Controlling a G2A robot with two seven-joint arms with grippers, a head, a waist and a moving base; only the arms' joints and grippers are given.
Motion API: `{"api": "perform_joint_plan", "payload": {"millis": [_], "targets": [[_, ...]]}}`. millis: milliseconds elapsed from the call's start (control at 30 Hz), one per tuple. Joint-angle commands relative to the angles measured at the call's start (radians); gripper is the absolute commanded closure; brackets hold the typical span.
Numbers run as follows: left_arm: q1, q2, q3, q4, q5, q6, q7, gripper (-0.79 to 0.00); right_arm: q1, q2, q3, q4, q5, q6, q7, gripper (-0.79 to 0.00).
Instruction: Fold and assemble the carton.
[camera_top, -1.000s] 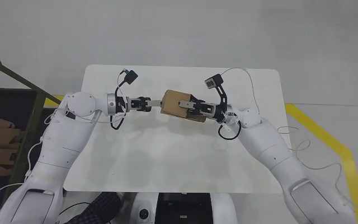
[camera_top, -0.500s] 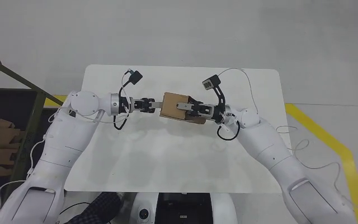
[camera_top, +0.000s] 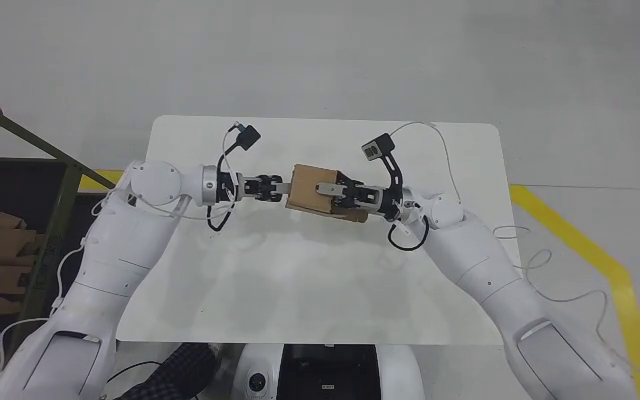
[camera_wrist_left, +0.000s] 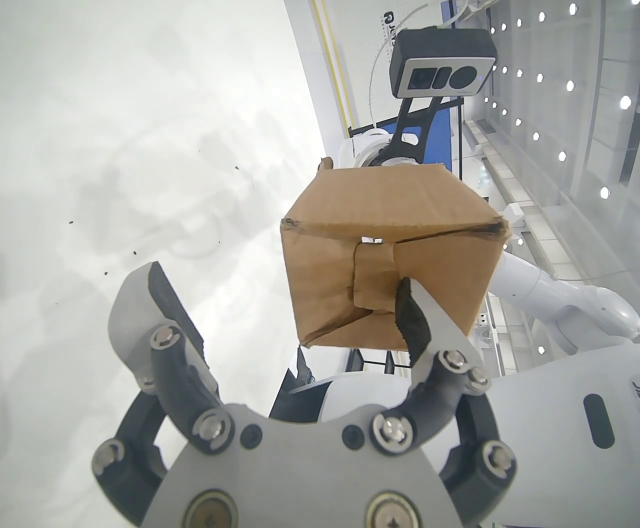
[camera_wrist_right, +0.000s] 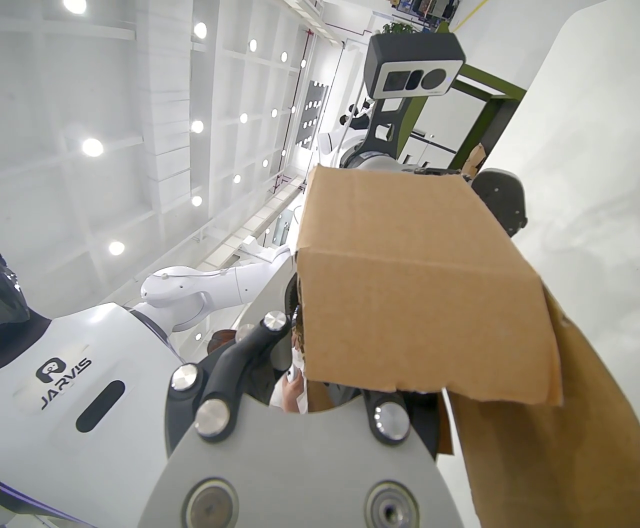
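Seating the carton's (camera_wrist_left: 340, 280) end flaps
Left gripper (camera_wrist_left: 279, 286) spread wide, gripping nothing, one fingertip (camera_wrist_left: 410, 315) touching the tucked flaps; the carton sits just ahead of those jaws. I'd push straight into the centre tab (square on, not skewed) while the right gripper (camera_top: 328, 188), clamped on the opposite wall, holds firm.

White table (camera_top: 300, 290) takes up the middle of the top view, with a few tiny dark specks (camera_wrist_left: 235, 168) on it. Grey floor all around, yellow stripe (camera_top: 570, 235) at right. Dark green frame (camera_top: 40, 150) and some brown cardboard scraps (camera_top: 10, 250) at the left edge.
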Motion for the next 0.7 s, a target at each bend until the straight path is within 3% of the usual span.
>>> {"api": "perform_joint_plan", "payload": {"millis": [0, 333, 667], "targets": [[0.000, 0.000, 0.003, 0.000, -0.008, -0.001, -0.003, -0.785, -0.001, 0.000, 0.002, 0.000, 0.001, 0.000, 0.000, 0.000], [-0.005, -0.003, 0.019, -0.004, -0.027, -0.009, -0.009, -0.785, -0.007, -0.001, 0.011, 0.002, 0.013, 0.006, 0.006, 0.000], [0.009, 0.008, -0.017, 0.013, 0.030, -0.004, 0.038, -0.785, -0.013, 0.003, 0.026, 0.003, 0.005, 0.008, 0.008, 0.000]]}}
